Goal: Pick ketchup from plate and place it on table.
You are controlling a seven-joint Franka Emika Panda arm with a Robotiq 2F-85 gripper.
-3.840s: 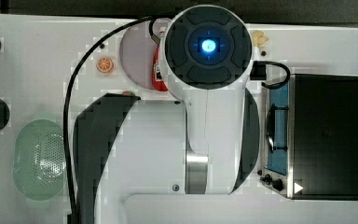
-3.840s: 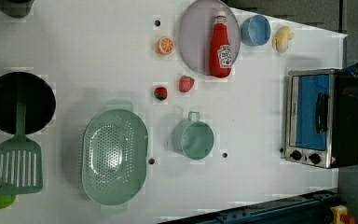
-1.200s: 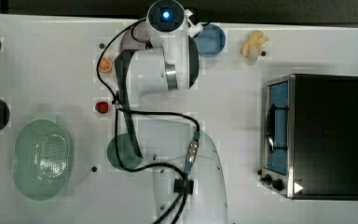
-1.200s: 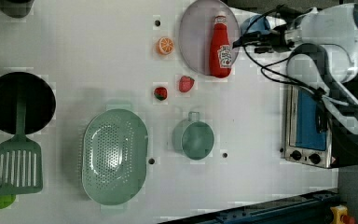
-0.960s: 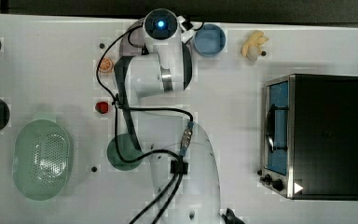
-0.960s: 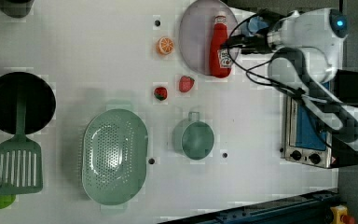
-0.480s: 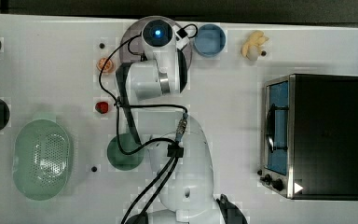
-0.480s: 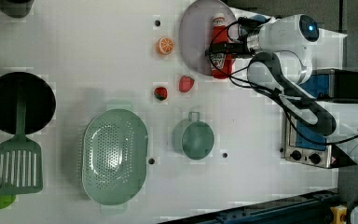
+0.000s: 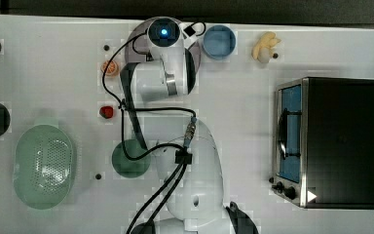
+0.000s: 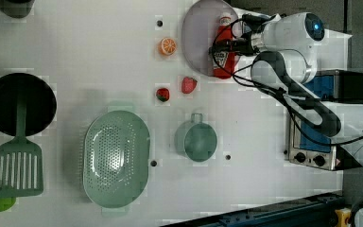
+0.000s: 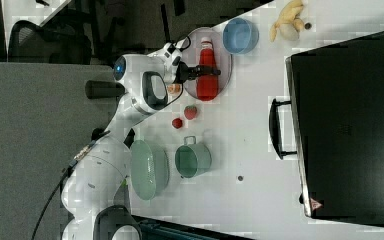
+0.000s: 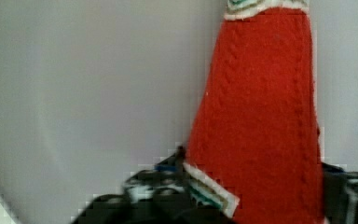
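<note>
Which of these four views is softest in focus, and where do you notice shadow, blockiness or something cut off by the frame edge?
Wrist view: softest, the ketchup looms as a fuzzy red shape cut off by the frame, on the plate. Left view: blocky patches across the white table, with faint shadows beside the green basket. Top view: the arm covers most of the plate. Right view: the toaster oven runs off the frame's edge.

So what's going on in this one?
A single white robot arm is going for the ketchup, which lies flat on the lilac-grey plate at the far end of the white table. Its hand is down at the bottle's labelled middle, with dark fingers on either side of it in the wrist view. The bottle has not left the plate yet. Strawberries, an orange slice, a blue bowl, a green cup and a colander sit untouched.
</note>
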